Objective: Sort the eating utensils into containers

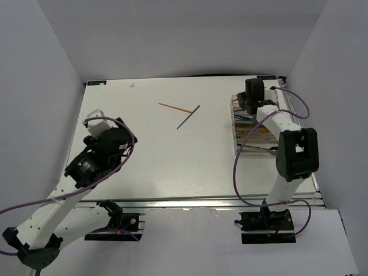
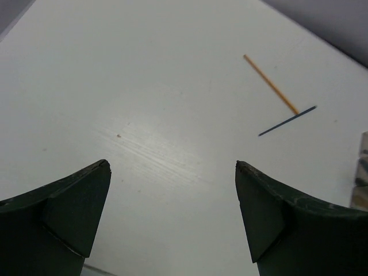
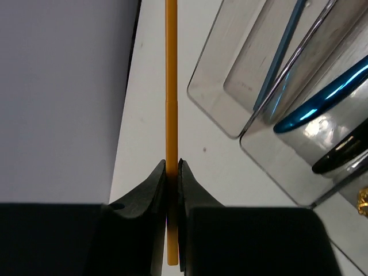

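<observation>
The left gripper (image 2: 172,167) hovers with jaws spread wide and nothing between them, a broad open stretch of the white table (image 1: 161,167) ahead. Toward the far edge at mid-table, a loose slim orange chopstick (image 1: 175,107) touches a thin dark chopstick (image 1: 188,117) near its end, with open room all round. At right, the clear plastic compartment tray (image 3: 214,95) holds a glossy blue utensil (image 3: 322,98) among others. Beside it the right gripper (image 3: 172,164), nearly closed, pinches a second orange chopstick (image 3: 171,69) over the narrow table strip between tray and grey wall (image 3: 63,98).
</observation>
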`<action>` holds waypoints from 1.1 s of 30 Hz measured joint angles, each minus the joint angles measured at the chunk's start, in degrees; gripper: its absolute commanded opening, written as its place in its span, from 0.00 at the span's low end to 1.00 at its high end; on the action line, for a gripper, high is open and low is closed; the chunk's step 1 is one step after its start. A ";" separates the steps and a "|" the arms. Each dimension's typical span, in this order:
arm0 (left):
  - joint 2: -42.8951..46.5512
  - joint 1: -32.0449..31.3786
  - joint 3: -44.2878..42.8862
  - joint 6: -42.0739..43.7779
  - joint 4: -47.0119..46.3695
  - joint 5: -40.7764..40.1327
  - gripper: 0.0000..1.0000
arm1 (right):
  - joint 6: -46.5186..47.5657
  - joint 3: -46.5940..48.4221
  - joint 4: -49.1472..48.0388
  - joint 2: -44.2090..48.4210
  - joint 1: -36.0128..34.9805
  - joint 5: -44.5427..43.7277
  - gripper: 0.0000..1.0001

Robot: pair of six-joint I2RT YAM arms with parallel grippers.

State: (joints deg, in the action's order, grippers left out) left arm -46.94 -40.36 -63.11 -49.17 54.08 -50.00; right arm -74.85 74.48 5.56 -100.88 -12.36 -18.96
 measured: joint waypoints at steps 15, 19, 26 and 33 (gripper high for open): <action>-0.11 0.00 8.28 0.48 1.44 2.62 0.98 | -10.27 6.45 -1.22 -16.11 2.47 -3.82 0.00; -0.07 0.00 11.30 0.50 0.70 3.96 0.98 | -10.69 6.99 -2.93 -17.66 2.56 -3.85 0.00; 0.52 0.00 12.81 0.94 -1.90 5.07 0.98 | -11.58 7.02 -5.16 -18.14 2.99 -3.89 0.00; 0.17 0.00 13.03 1.57 -3.37 5.51 0.98 | -11.72 7.02 -6.80 -18.14 4.68 -4.28 0.00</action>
State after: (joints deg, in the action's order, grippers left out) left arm -46.76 -40.36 -50.09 -47.59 50.72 -44.49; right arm -86.56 81.49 -1.23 -119.02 -7.68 -23.24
